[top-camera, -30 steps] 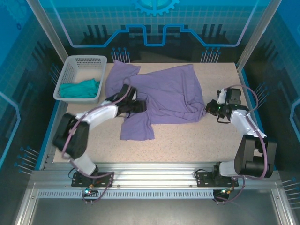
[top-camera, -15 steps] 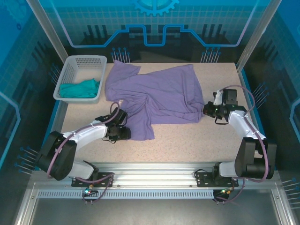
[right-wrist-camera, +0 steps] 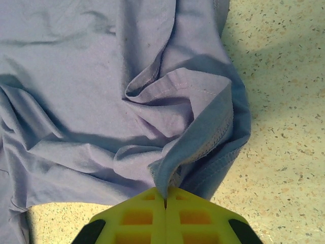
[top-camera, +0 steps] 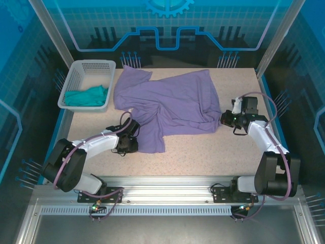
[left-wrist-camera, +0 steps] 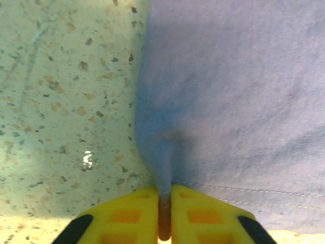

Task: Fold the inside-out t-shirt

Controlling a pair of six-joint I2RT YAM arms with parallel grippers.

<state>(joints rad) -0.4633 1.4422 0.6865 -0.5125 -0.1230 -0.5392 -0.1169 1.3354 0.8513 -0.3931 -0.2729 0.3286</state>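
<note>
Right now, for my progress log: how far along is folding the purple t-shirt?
Done: nothing is folded; the t-shirt lies rumpled and spread on the table. In hand: the left gripper is closing on its near-left edge, the right gripper is shut on a bunched hem at its right side. Left: flattening it and making every fold.

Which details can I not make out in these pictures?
1. Top view: the teal garment in the basket is bunched and too small to identify.
2. Left wrist view: the t-shirt runs off the top and right edges, so which part the left gripper is closing on is unclear.
3. Right wrist view: the closed right gripper hides how many cloth layers it pinches.
</note>
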